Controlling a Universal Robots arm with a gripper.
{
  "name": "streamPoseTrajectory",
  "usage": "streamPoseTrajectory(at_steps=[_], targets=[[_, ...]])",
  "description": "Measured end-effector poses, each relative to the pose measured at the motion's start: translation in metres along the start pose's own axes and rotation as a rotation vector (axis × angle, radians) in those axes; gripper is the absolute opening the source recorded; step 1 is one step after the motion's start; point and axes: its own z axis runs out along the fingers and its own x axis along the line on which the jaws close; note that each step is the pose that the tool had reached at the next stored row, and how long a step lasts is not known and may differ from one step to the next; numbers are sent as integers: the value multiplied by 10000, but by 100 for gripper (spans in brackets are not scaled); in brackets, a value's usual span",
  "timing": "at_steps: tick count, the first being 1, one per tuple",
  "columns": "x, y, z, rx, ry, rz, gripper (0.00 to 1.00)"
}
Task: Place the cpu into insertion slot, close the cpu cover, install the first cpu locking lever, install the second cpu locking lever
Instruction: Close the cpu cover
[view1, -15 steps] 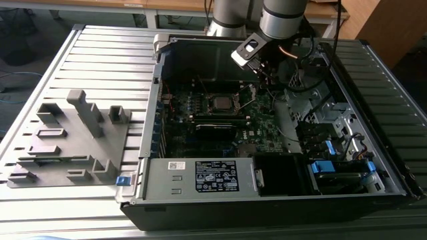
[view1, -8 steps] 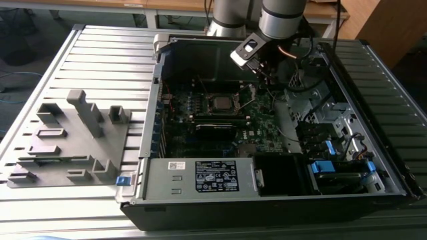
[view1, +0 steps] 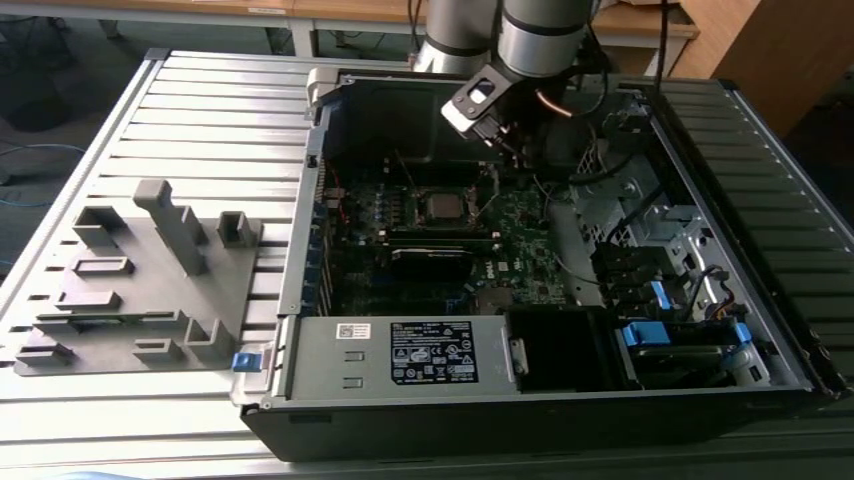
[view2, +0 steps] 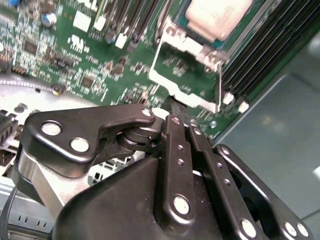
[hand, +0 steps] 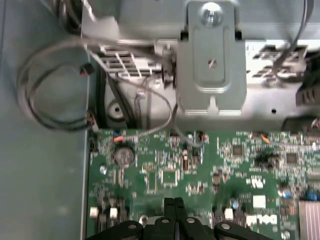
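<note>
We are seeing the gripper (view2: 176, 106) with fingers pressed together, tip at the open cover's (view2: 187, 46) edge. The cpu (view2: 220, 14) is lying just beyond.

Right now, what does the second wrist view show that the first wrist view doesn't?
Second wrist view: the chip, the open silver cover beside it, memory slots. First wrist view: a grey metal bracket, a cable loop, a coin battery. Both wrist views: the green board and the shut gripper.
</note>
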Motion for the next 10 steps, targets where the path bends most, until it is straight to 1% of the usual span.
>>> streamPoseTrajectory(at_steps=[3, 8, 9, 10], targets=[[0, -123, -9, -76, 4, -1, 11], [-2, -333, -28, -170, 1, -1, 11], [-2, -367, -30, -185, 2, -2, 11], [-2, -378, -31, -188, 2, -2, 11]])
